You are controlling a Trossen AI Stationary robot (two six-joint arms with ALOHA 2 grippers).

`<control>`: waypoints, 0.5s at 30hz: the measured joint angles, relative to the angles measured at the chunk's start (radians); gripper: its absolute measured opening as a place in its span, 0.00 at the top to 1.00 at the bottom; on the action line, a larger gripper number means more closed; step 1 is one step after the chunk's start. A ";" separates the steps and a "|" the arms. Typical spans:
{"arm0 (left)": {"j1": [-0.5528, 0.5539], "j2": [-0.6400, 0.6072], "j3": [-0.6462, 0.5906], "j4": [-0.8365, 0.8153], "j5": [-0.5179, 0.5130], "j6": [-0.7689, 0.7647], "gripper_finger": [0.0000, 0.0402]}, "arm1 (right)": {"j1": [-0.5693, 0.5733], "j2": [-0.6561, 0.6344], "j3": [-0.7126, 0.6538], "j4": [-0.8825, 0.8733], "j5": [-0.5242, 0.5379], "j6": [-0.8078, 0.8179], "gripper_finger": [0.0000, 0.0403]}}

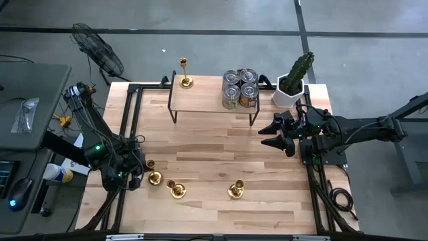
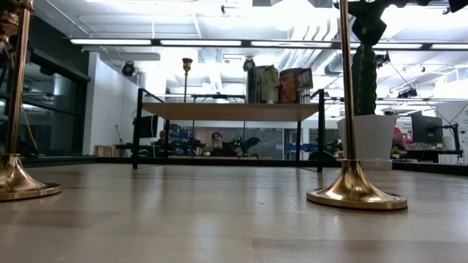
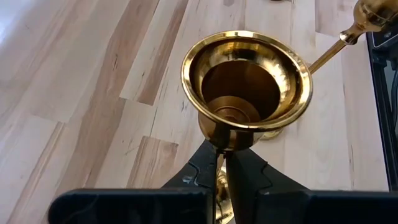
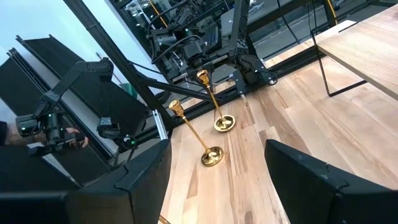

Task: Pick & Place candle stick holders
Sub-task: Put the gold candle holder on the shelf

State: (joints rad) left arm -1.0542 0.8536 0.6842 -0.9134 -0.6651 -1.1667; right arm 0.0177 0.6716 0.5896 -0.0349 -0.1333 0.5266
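Three brass candle stick holders stand near the table's front edge: one at the left (image 1: pixel 153 175), one beside it (image 1: pixel 176 189), one farther right (image 1: pixel 235 189). Another (image 1: pixel 184 73) stands on the raised shelf (image 1: pixel 200 100) at the back. My left gripper (image 1: pixel 142 169) is shut on the leftmost holder, whose cup (image 3: pixel 245 81) fills the left wrist view. My right gripper (image 1: pixel 271 134) hangs open over the table's right side, with nothing between its fingers (image 4: pixel 298 174). My left gripper pinches the holder's thin stem just under the cup (image 3: pixel 219 149) between its two fingers (image 3: pixel 249 174). The fingers come slanting down from the table's left side and lie across the stem. The holder stands about upright, its base (image 1: pixel 154 178) apparently on the table.
Several tin cans (image 1: pixel 239 88) stand on the shelf's right part. A potted cactus (image 1: pixel 294 84) in a white pot stands at the back right corner. A black frame (image 1: pixel 127 134) runs along the table's left and right edges. Bare wood lies between shelf and holders.
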 joint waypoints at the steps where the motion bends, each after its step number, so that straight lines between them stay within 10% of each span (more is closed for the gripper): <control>1: 0.000 0.000 0.000 0.000 -0.001 0.000 0.97 | 0.000 0.000 0.000 0.000 0.000 0.000 0.38; 15: 0.000 0.000 0.023 0.007 -0.130 -0.009 0.97 | 0.000 0.000 0.000 0.001 0.000 0.000 0.38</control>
State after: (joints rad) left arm -1.0538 0.8534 0.7069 -0.9067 -0.7956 -1.1761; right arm 0.0178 0.6716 0.5896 -0.0338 -0.1333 0.5270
